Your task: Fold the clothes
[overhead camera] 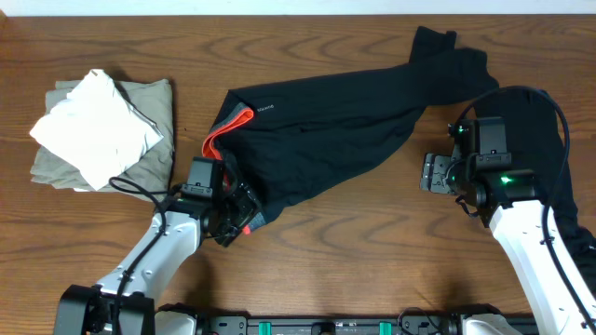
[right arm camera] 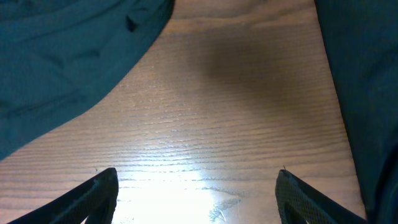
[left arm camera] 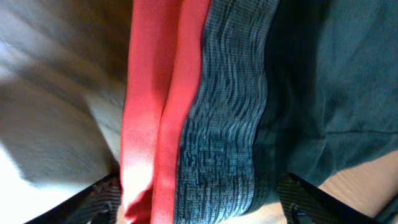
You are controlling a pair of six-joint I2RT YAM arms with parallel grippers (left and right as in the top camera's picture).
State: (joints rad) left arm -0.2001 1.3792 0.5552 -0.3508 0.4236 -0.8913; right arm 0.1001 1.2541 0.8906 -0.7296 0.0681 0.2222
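The black pants (overhead camera: 326,140) lie spread diagonally across the table, with the coral-red waistband lining (overhead camera: 226,128) at the left and the legs reaching the far right (overhead camera: 447,51). My left gripper (overhead camera: 238,212) is open at the waistband's near corner. In the left wrist view the grey-black waistband (left arm camera: 224,112) and red lining (left arm camera: 152,112) lie between its spread fingers (left arm camera: 202,202). My right gripper (overhead camera: 430,173) is open and empty over bare wood (right arm camera: 196,193), with the pants leg (right arm camera: 68,56) to its left. A plain black piece (overhead camera: 577,200) lies at the right, also showing in the right wrist view (right arm camera: 367,93).
A stack of folded clothes, white over khaki (overhead camera: 98,130), sits at the far left. The wooden table (overhead camera: 372,242) shows bare between the arms. The right arm's cables arch above the black piece.
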